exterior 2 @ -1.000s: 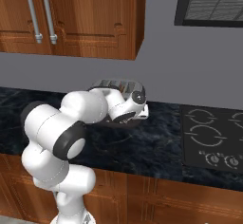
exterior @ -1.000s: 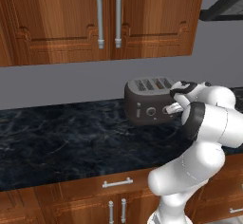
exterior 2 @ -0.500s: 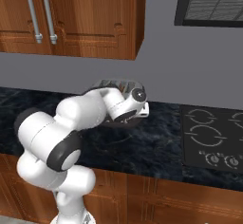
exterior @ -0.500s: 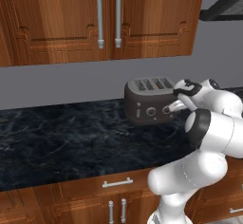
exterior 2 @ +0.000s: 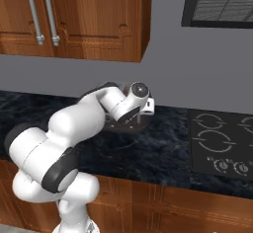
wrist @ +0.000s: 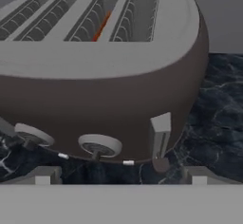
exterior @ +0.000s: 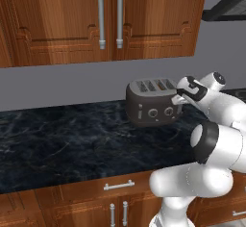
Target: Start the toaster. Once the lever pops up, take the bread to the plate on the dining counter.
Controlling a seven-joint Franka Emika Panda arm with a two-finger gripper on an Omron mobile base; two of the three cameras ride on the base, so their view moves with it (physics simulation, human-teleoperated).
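Left to right: bare black counter (exterior: 62, 144) spreads wide, then the toaster (exterior: 153, 101) near the back wall, four slots on top, an orange-brown slice of bread deep in one slot. Its lever (wrist: 160, 134) sits low on the front. The tool (wrist: 121, 176) hangs just before it, released, jaws spread wide, grasping nothing.
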